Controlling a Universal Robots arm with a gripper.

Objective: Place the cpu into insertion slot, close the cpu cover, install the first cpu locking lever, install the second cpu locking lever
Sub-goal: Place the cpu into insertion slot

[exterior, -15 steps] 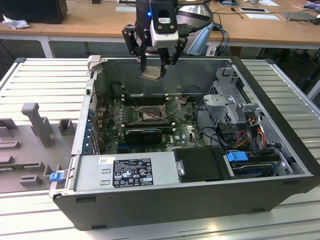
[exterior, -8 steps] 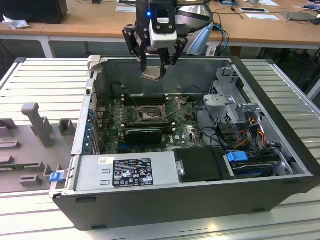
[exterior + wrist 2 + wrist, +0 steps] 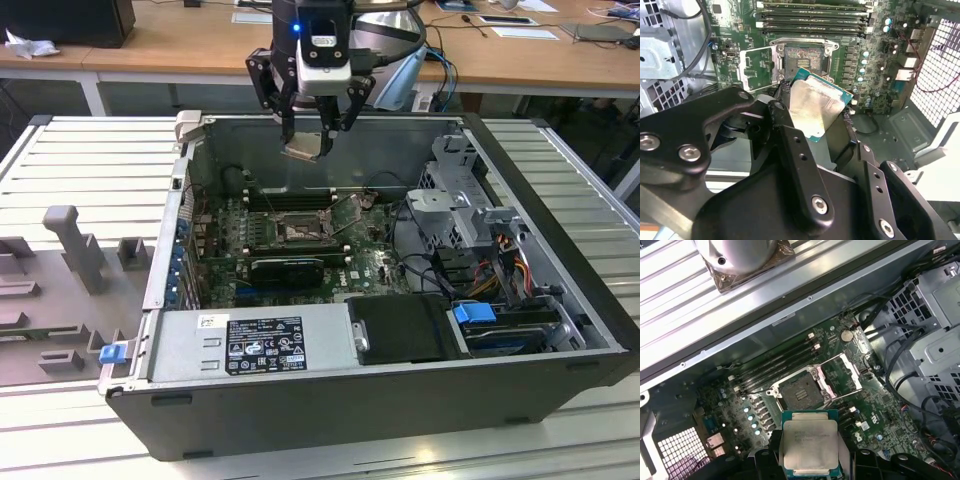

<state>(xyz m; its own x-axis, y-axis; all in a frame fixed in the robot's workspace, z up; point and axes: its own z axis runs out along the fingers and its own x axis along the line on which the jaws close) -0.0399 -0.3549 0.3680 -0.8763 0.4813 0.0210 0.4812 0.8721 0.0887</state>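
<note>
The gripper hangs near the far edge of the open case, jaws pinched on two opposite edges of the cpu. The insertion slot lies well below it, with the cpu cover swung open beside the slot.

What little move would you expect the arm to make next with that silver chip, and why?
Probably a slow descent toward the socket. The pincer grips the chip above the open computer case, the socket lies bare below, and its metal cover is flipped open beside it, so nothing seems to block the way.
</note>
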